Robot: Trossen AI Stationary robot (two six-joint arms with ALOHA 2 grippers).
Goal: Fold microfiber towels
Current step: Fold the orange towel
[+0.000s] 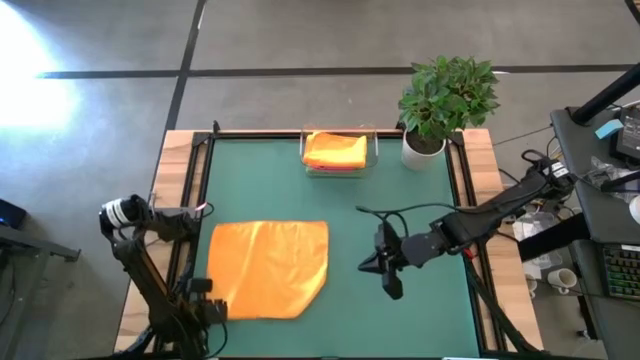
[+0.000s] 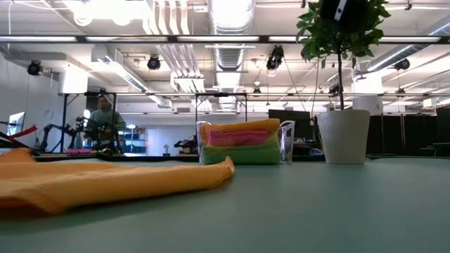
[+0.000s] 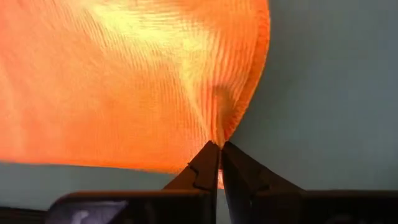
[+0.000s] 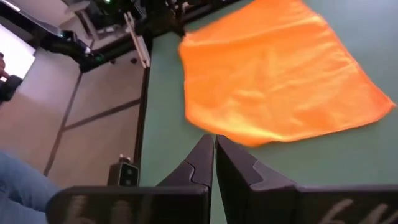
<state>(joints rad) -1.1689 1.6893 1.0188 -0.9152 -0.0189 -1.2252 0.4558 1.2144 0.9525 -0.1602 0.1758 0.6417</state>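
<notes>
An orange microfiber towel (image 1: 268, 268) lies spread on the green mat at the near left; it also shows in the low view (image 2: 105, 179) and the right wrist view (image 4: 280, 81). My left gripper (image 1: 216, 308) is shut on its near left corner. My right gripper (image 1: 386, 266) is shut and empty above the mat, to the right of the towel and apart from it. Folded towels (image 1: 335, 150) lie stacked in a clear tray (image 2: 287, 144) at the far edge: orange on top, then pink, then green. My left gripper pinches the orange towel's near left corner (image 3: 219, 134) between its two fingers, at their free ends. The fingers come from the table's left side. The cloth puckers at the fingertips (image 3: 205, 158). The rest of the towel lies flat on the mat.
A potted plant (image 1: 440, 105) in a white pot stands at the far right corner, next to the tray. Bare green mat (image 1: 400, 330) lies right of the towel and near the front edge. A person (image 2: 104, 116) shows in the room beyond.
</notes>
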